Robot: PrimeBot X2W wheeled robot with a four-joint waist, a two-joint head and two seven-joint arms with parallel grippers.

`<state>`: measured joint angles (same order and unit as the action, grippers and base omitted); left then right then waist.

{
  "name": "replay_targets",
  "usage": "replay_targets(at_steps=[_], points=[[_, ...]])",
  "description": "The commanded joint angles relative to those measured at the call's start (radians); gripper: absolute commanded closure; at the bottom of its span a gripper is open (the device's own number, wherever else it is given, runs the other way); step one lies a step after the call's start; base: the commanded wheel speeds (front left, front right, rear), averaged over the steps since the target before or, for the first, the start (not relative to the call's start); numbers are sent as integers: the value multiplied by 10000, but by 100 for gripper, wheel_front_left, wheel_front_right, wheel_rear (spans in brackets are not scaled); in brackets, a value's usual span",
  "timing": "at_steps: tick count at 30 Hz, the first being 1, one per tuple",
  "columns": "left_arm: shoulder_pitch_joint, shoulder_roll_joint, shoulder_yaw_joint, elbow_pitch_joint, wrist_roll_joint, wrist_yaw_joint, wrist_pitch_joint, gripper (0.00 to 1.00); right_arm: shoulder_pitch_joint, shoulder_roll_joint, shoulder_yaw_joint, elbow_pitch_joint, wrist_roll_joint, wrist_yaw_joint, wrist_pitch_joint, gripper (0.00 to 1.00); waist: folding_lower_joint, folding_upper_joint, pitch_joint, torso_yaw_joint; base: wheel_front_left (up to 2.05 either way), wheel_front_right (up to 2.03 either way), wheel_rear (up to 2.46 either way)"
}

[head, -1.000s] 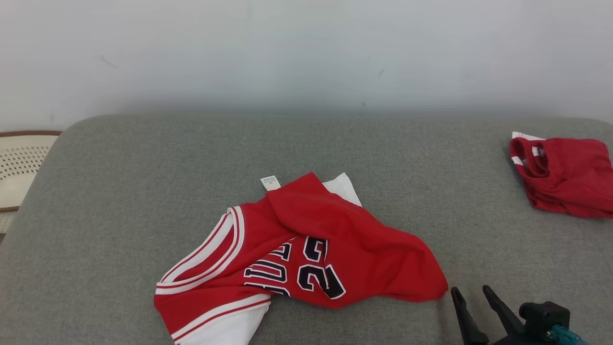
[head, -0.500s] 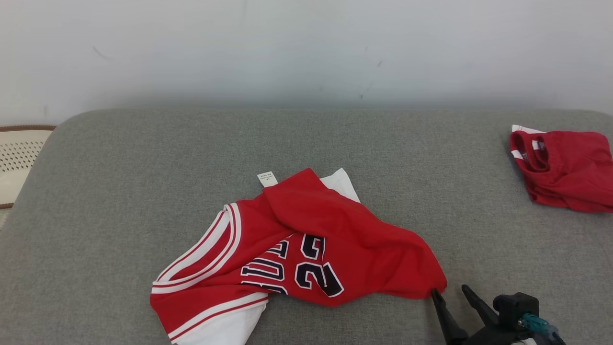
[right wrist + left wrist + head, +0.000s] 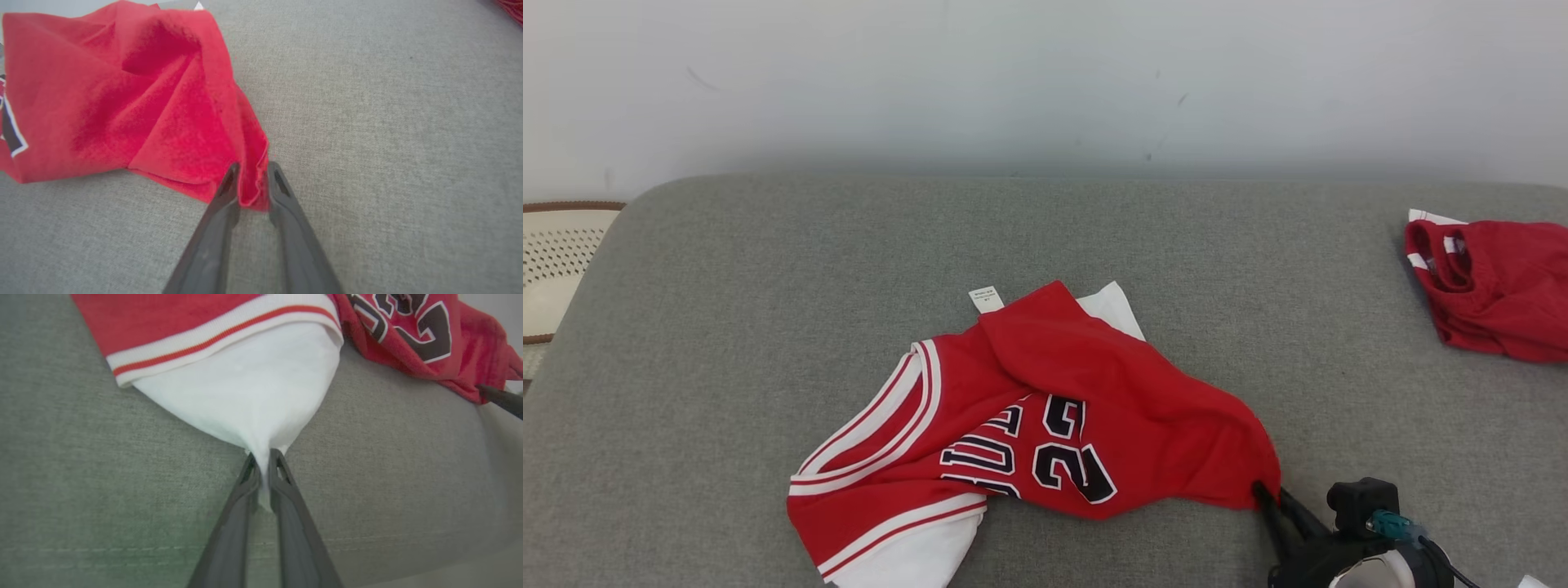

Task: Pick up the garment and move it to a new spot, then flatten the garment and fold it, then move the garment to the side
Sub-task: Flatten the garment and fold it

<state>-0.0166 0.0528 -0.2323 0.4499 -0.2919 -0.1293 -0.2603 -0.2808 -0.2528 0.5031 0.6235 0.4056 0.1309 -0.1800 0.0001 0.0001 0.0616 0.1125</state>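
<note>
First, nearest to us, the left claw (image 3: pixel 263 457) held the tip of the white panel (image 3: pixel 245 388) of the jersey (image 3: pixel 1045 392), pinched tight between its fingers with the cloth drawn to a point there. The right claw (image 3: pixel 251 167) stood narrow, and the red corner (image 3: pixel 229 155) was bunched between its fingers and filled the gap. We judged that a grip too, though a looser one.

Beyond both claws the jersey lay crumpled in the middle of the grey cushion (image 3: pixel 727 327). Its lettering was half buried under a fold and its striped trim was toward our left. A small white label (image 3: pixel 986 299) poked out at the far edge.

We took the jersey to be light, soft and limp. It should drape and sag from whatever points hold it, and the knit did not look slippery. Two well-separated corners seemed the right places to hold, since lifting them apart ought to let the body hang open rather than ball up. The thin white tip might slide out of the left claw under a sharp pull, so we thought a slow, even lift was best.

Farther off, a second red garment (image 3: pixel 1503 302) sat folded at the cushion's right edge. A pale perforated mat (image 3: pixel 556 261) showed at the far left, and the plain wall (image 3: pixel 1045 82) rose behind.
</note>
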Motion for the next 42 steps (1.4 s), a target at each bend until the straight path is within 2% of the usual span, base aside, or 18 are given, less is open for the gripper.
replay_targets(at_steps=[1, 5, 9, 18, 19, 24, 27, 29, 33, 37, 42], points=[[-103, 2, -9, -19, -128, -5, -36, 100, -120, 22, 39, 144, 7, -3, -106, 100, -1, -1, -8, 34, 0, 0, 0], [-83, -3, 64, -316, -199, -1, -35, 100, -262, 95, 172, 378, 277, -3, -386, 100, -1, -1, -54, 85, 0, 0, 0], [182, -6, 290, -960, -185, -2, -35, 100, -185, -31, 293, 64, 807, -3, -596, 100, -1, -1, -141, 73, 0, 0, 0], [544, 294, 746, -2786, -22, -3, -36, 100, 361, -745, 680, -1898, 2022, -3, -104, 100, -1, -1, -294, -85, 0, 0, 0], [427, 415, 753, -3158, -97, -3, -37, 100, 389, -953, 748, -2496, 2289, -3, 188, 100, -1, -1, -274, -147, 0, 0, 0], [-387, 1134, 709, -3872, -133, -4, 47, 100, 33, -1274, 755, -3944, 3062, -3, 946, 100, -1, -1, -119, -293, 0, 0, 0], [-1242, 1702, 630, -4218, -217, -4, 316, 100, -519, -1558, 823, -4532, 3261, -3, 1480, 100, -1, -1, 72, -360, 0, 0, 0], [-1922, 2183, 551, -4353, -259, -2, 547, 100, -989, -1529, 788, -4730, 3478, -3, 1735, 100, -1, -1, 236, -432, 0, 0, 0], [-3466, 2995, 266, -4280, -659, -3, 1006, 100, -2275, -1242, 598, -4517, 3907, -3, 2203, 100, -1, -1, 717, -581, 0, 0, 0], [-5230, 3718, -75, -3826, -1062, -3, 1345, 100, -3874, -864, 522, -3661, 4261, -1, 2613, 100, -1, -1, 1327, -690, 0, 0, 0], [-7125, 4225, -495, -3140, -1737, -3, 1567, 100, -5674, -394, 179, -2536, 4868, -1, 3030, 100, -1, -1, 2006, -744, 0, 0, 0]])
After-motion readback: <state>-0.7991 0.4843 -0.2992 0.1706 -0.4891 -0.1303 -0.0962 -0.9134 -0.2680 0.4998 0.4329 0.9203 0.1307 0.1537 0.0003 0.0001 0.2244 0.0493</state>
